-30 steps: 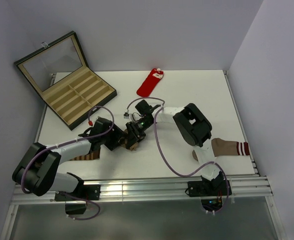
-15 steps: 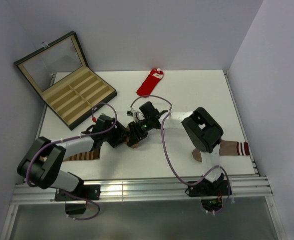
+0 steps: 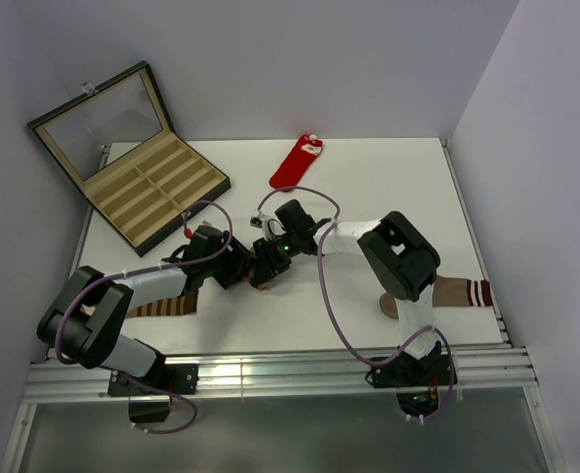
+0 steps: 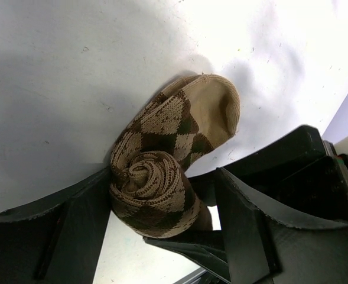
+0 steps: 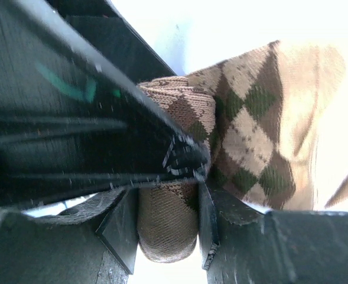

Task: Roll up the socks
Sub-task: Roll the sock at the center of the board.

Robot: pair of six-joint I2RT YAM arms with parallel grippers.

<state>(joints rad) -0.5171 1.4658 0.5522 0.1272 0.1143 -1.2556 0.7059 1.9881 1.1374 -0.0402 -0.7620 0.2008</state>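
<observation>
The argyle sock (image 4: pixel 179 121) is rolled most of the way into a tight roll (image 4: pixel 153 192), with its tan toe lying flat on the white table. My left gripper (image 4: pixel 162 198) is open around the roll, which touches only its left finger (image 4: pixel 73 231). My right gripper (image 5: pixel 165 222) is shut on one end of the roll (image 5: pixel 168 231). In the top view the left gripper (image 3: pixel 238 268) and the right gripper (image 3: pixel 266 266) meet at the sock (image 3: pixel 261 284) in mid-table. The red sock with a white cuff (image 3: pixel 296 164) lies flat at the back.
An open compartment case (image 3: pixel 147 192) stands at the back left. A brown-and-cream striped sock (image 3: pixel 166 307) lies under the left arm. A tan-brown sock (image 3: pixel 454 292) lies at the right edge. A metal rail (image 3: pixel 270 374) runs along the near edge.
The right arm's elbow has swung right and slightly toward the near edge, and both grippers with the sock have shifted slightly away from the near edge. The roll stays between them.
</observation>
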